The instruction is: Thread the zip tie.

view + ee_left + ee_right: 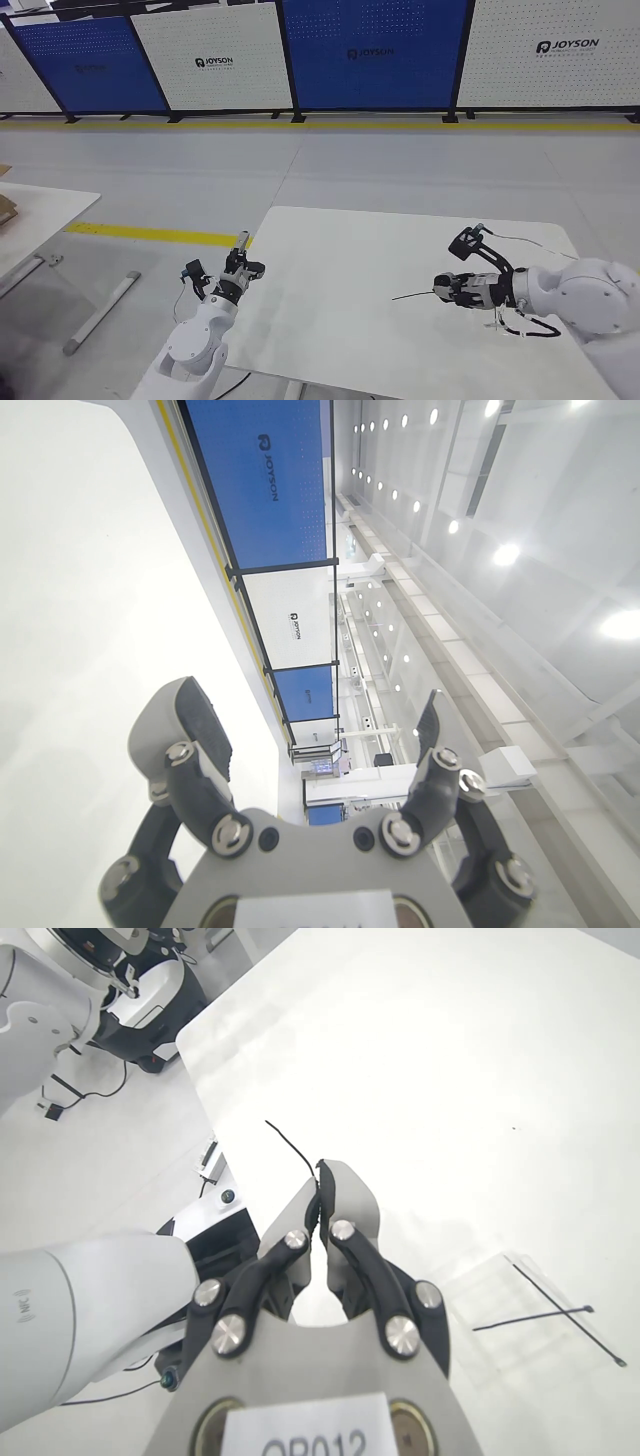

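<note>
Top cam looks down on the table (340,300) from above. Wrist cams sit tight behind the left gripper (315,705) and right gripper (320,1175), both catching that same table.

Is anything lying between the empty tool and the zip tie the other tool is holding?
Nothing visible. Only bare table lies between the open left tool and the zip tie pinched in the right tool.

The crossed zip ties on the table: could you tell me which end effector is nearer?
Right. The right end effector hovers beside the crossed zip ties, gripping another zip tie; the left end effector sits open at the opposite table edge.
</note>
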Motion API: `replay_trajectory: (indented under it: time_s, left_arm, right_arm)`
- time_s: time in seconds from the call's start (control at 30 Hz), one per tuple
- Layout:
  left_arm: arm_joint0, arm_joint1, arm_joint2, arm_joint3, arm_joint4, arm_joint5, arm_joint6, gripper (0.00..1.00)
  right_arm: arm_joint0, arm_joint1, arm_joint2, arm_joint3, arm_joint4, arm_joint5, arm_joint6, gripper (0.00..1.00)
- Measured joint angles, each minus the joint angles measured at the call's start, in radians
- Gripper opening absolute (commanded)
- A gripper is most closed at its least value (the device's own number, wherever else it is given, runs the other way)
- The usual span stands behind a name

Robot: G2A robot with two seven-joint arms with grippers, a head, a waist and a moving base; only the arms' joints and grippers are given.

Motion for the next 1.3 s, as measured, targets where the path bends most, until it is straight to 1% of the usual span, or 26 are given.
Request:
replay_trajectory:
  time_s: [0.23,0.3,0.37,0.47,0.53,0.57,0.67,0.97,1.03,1.13,1.2,1.27,1.3]
  left_arm:
    - [0.0,0.0,0.0,0.0,0.0,0.0,0.0,1.0]
    - [0.0,0.0,0.0,0.0,0.0,0.0,0.0,1.0]
    - [0.0,0.0,0.0,0.0,0.0,0.0,0.0,1.0]
    - [0.0,0.0,0.0,0.0,0.0,0.0,0.0,1.0]
    - [0.0,0.0,0.0,0.0,0.0,0.0,0.0,1.0]
    - [0.0,0.0,0.0,0.0,0.0,0.0,0.0,1.0]
    - [0.0,0.0,0.0,0.0,0.0,0.0,0.0,1.0]
    - [0.0,0.0,0.0,0.0,0.0,0.0,0.0,1.0]
    - [0.0,0.0,0.0,0.0,0.0,0.0,0.0,1.0]
    - [0.0,0.0,0.0,0.0,0.0,0.0,0.0,1.0]
    - [0.0,0.0,0.0,0.0,0.0,0.0,0.0,1.0]
    - [0.0,0.0,0.0,0.0,0.0,0.0,0.0,1.0]
    - [0.0,0.0,0.0,0.0,0.0,0.0,0.0,1.0]
  right_arm:
    - [0.0,0.0,0.0,0.0,0.0,0.0,0.0,0.0]
    - [-0.005,0.0,0.002,-0.008,-0.018,0.0,-0.022,0.0]
    - [-0.008,0.0,-0.002,-0.043,-0.081,0.0,-0.054,0.0]
    - [-0.014,0.007,-0.02,-0.133,-0.147,0.0,-0.059,0.0]
    - [-0.017,0.017,-0.024,-0.171,-0.151,0.0,-0.054,0.0]
    - [-0.019,0.024,-0.021,-0.181,-0.135,0.0,-0.057,0.0]
    - [-0.02,0.029,-0.016,-0.181,-0.101,0.0,-0.066,0.0]
    - [-0.02,0.028,-0.017,-0.18,-0.106,0.0,-0.066,0.0]
    - [-0.023,0.028,-0.012,-0.176,-0.12,0.008,-0.079,0.0]
    - [-0.024,0.029,-0.001,-0.179,-0.219,0.002,-0.159,0.0]
    - [-0.017,0.032,-0.003,-0.187,-0.312,0.0,-0.206,0.0]
    - [-0.008,0.035,-0.023,-0.191,-0.43,0.0,-0.25,0.0]
    - [-0.003,0.035,-0.042,-0.196,-0.467,0.0,-0.271,0.0]
